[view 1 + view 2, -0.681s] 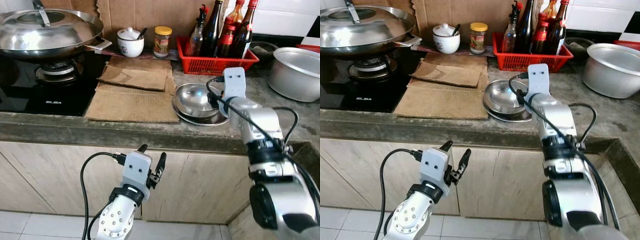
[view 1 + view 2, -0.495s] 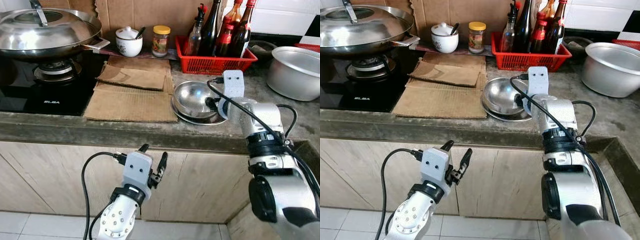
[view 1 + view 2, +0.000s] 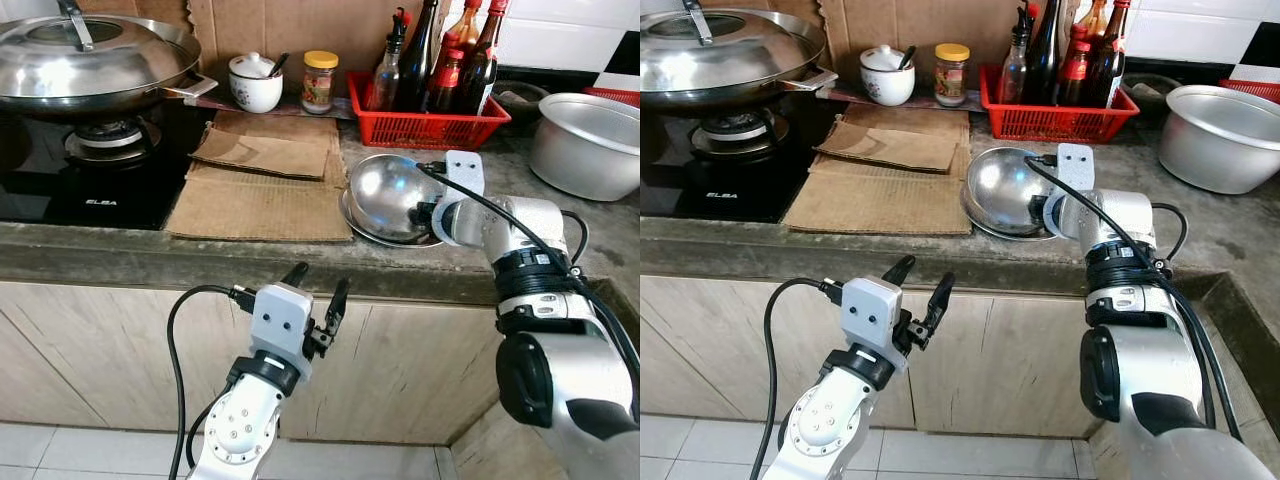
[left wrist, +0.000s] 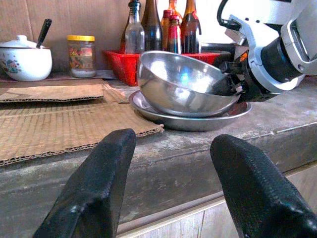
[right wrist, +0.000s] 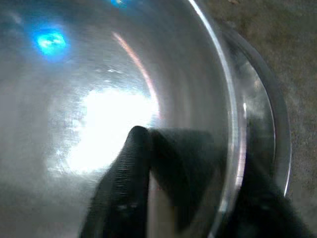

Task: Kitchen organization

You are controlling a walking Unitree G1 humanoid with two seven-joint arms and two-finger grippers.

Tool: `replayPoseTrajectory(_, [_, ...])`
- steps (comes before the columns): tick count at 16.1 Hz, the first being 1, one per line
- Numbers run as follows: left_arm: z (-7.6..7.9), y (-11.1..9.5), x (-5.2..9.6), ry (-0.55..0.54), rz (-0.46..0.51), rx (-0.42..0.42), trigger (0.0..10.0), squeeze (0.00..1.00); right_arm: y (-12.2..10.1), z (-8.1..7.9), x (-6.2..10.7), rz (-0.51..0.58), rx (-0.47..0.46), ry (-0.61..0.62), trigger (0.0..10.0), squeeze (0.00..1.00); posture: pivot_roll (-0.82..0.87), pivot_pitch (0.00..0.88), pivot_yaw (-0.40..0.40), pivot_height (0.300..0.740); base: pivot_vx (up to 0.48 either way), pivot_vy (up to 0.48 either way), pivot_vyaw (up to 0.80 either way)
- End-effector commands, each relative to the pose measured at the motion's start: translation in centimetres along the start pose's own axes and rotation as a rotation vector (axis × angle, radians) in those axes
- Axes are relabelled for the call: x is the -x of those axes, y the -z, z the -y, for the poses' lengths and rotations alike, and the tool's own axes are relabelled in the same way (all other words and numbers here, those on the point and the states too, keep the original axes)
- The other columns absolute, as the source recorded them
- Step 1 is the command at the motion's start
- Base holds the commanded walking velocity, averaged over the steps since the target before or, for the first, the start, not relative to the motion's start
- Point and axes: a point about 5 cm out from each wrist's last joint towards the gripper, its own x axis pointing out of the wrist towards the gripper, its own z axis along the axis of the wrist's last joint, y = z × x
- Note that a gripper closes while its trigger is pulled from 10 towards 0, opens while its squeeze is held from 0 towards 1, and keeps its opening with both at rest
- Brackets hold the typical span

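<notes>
A shiny steel bowl [image 3: 385,190] stands tilted on its edge over a shallow steel plate [image 3: 372,234] on the counter. My right gripper [image 3: 425,212] is shut on the bowl's rim at its right side. One black finger [image 5: 130,168] lies inside the bowl [image 5: 74,74] and the other is outside the rim. My left gripper [image 3: 318,293] hangs open and holding nothing just in front of the counter edge, at about the height of the counter top. In the left wrist view its fingers [image 4: 99,183] point toward the bowl [image 4: 183,84] and plate [image 4: 198,121].
Cardboard sheets [image 3: 265,190] lie left of the bowl. A lidded wok [image 3: 90,60] sits on the gas stove. A red basket of bottles [image 3: 430,105], a white pot [image 3: 252,85] and a jar [image 3: 320,80] line the back. An aluminium pot [image 3: 590,140] stands at the right.
The right wrist has rolled and dropped lower, tipping the bowl up from flat onto its edge. The left gripper has risen a little.
</notes>
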Motion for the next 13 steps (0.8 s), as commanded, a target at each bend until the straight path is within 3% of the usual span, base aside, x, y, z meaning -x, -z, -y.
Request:
replayPoseTrajectory(1, [0.1,0.0,-0.2,0.006,0.005,-0.001,10.0,0.00,-0.3,-0.2,0.1,-0.002,-0.022,0.007,0.0,0.00,0.08,0.046,-0.109,0.740,0.000,0.000,0.00])
replayPoseTrajectory(4, [0.0,0.2,-0.2,0.006,-0.001,-0.005,10.0,0.00,-0.1,-0.1,-0.1,0.004,-0.053,0.020,0.0,0.00,0.08,0.029,-0.108,0.740,0.000,0.000,0.00])
replayPoseTrajectory(8, [-0.1,0.5,-0.2,0.005,-0.012,-0.012,10.0,0.00,-0.6,-0.1,-0.1,0.097,-0.241,0.009,0.0,0.00,0.08,0.019,-0.110,0.740,0.000,0.000,0.00])
replayPoseTrajectory(11, [-0.2,0.7,-0.4,0.001,-0.017,-0.013,10.0,0.00,-2.4,-0.1,1.4,0.356,-0.439,-0.034,0.0,0.00,0.08,0.016,-0.102,0.740,0.000,0.000,0.00])
replayPoseTrajectory(13, [-0.3,0.8,-0.4,-0.002,-0.024,-0.019,10.0,0.00,-2.5,0.1,3.3,0.566,-0.372,0.005,0.0,0.00,0.08,0.018,-0.099,0.740,0.000,0.000,0.00])
